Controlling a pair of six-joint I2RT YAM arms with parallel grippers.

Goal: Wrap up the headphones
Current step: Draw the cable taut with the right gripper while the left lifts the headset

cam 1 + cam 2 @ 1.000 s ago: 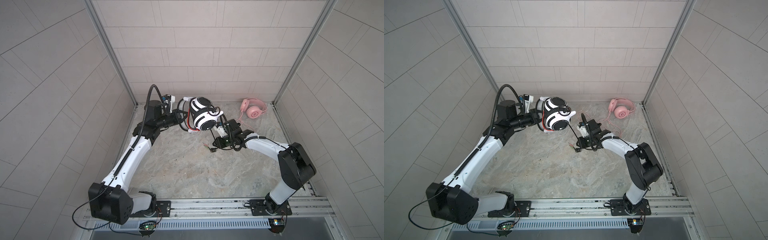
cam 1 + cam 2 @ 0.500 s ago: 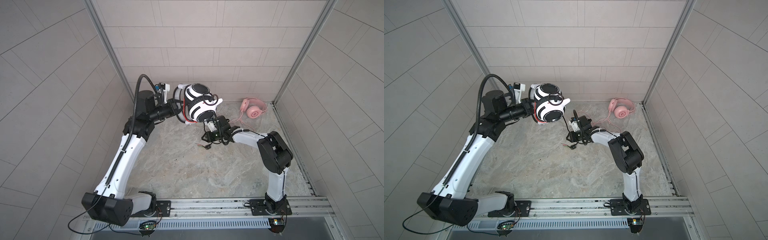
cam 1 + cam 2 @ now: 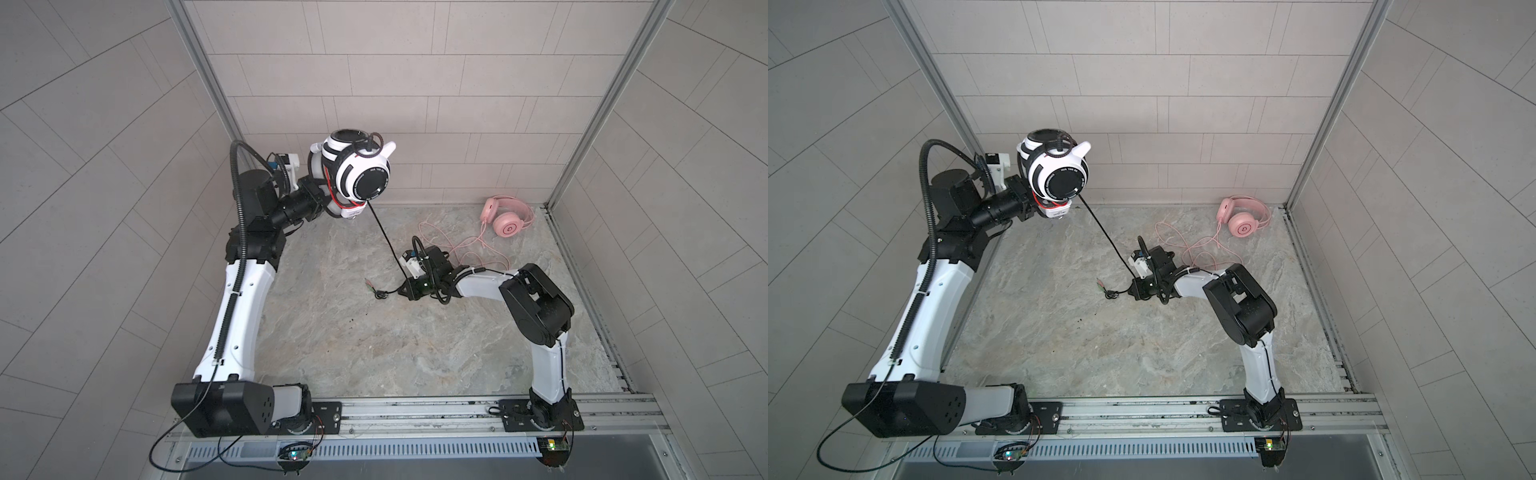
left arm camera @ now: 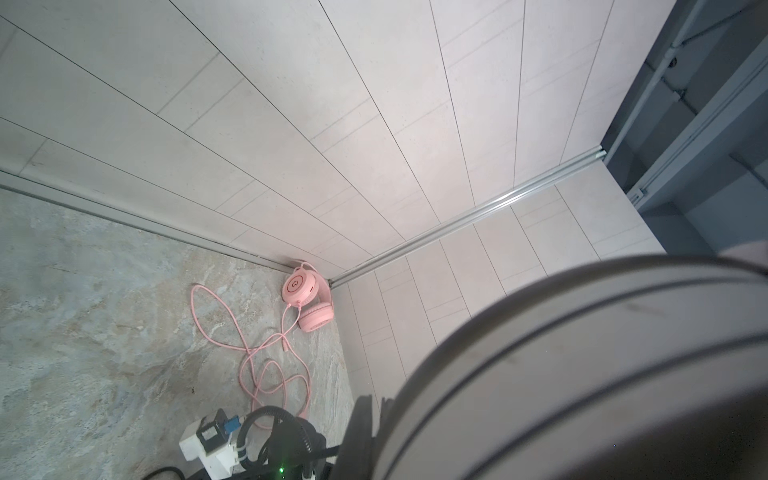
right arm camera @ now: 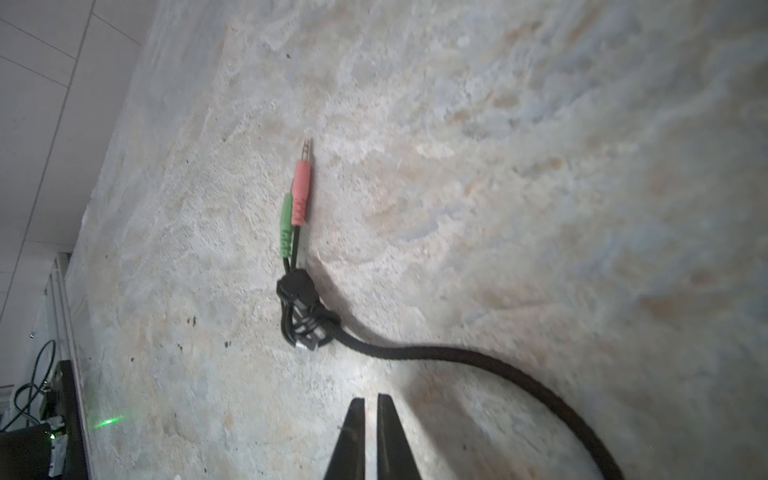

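Top views: the white headset hangs in the air, well apart from the pink headset and on the left arm's side of it. The left gripper is clamped on its headband. Its black cord runs taut down to the table beside the right gripper, which lies near the pink headset's loose pink cord. The plugs lie farther from the pink headset.

Left wrist view: the white headset's shell fills the near corner and hides the jaws. The pink headset lies on the table, its cord in slack loops.

Right wrist view: the fingertips are pressed almost together with nothing between them. The black cord curves past beside them to a knotted bundle and the plugs.

The shells look rigid, light and bulky, so the headband hold seems sound. The braided cord looks limp and grippy. It is best pinched just behind the bundle, never at the plugs.
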